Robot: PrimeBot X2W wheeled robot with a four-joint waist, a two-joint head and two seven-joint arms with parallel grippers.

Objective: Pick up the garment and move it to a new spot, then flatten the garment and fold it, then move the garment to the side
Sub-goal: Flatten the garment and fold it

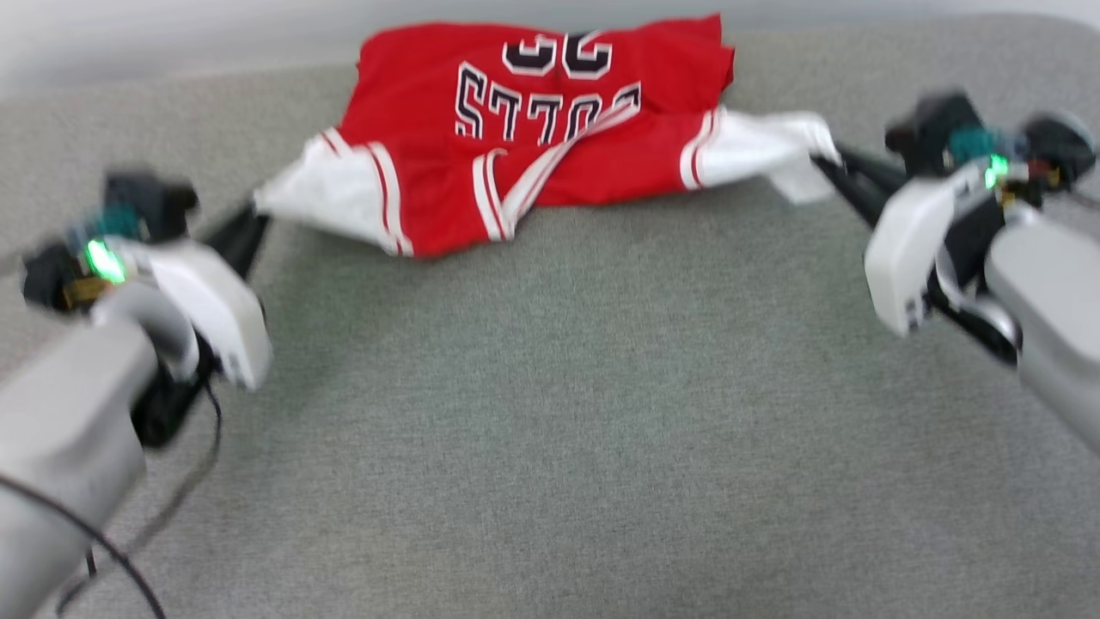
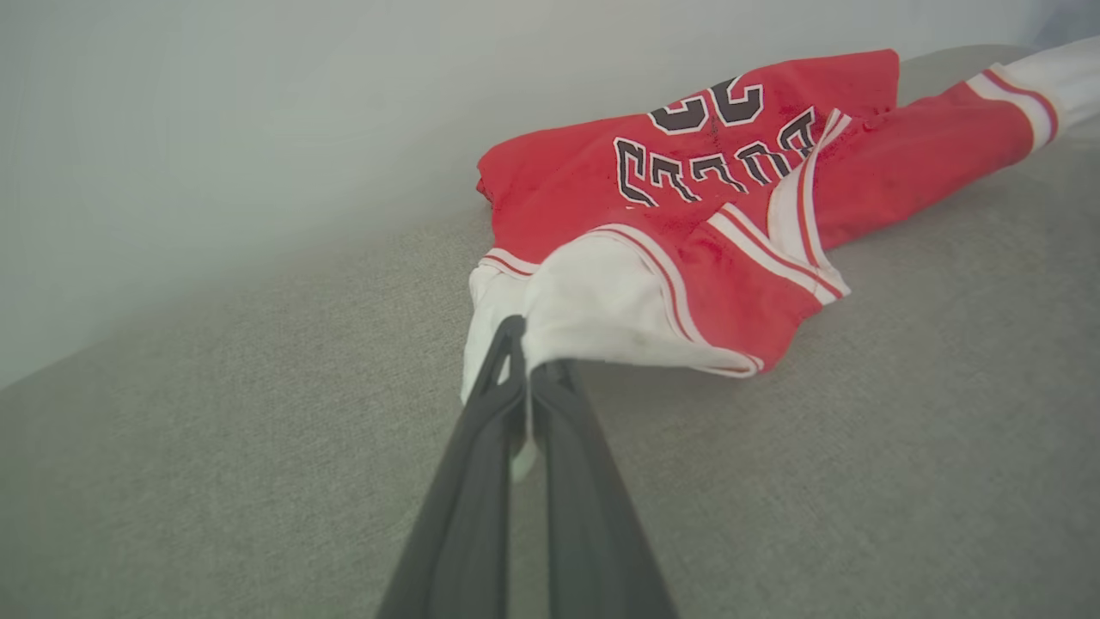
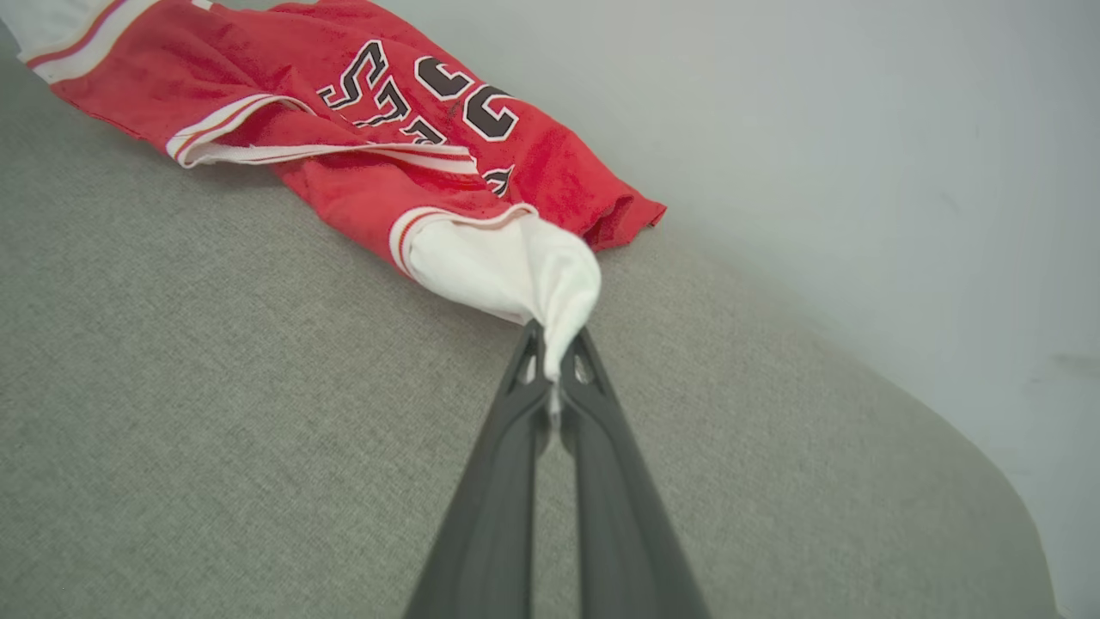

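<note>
— We've got soft, matt jersey cloth on the garment [image 1: 404,112], the print looking smooth.
— And we see coarse grey woven fabric on the surface [image 1: 550,430], matt dark plastic fingers [image 3: 494,516].

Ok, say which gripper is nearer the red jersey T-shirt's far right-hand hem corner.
Right. Right gripper pinches the sleeve beside that corner; left gripper pinches the opposite sleeve.

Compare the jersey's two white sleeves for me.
The left sleeve spreads wide; the right sleeve is pulled into a narrow twist. The left sleeve sits lower in the head view, the right sleeve higher. Both are white with striped trim on one red jersey, pinched by the left gripper and the right gripper.
</note>
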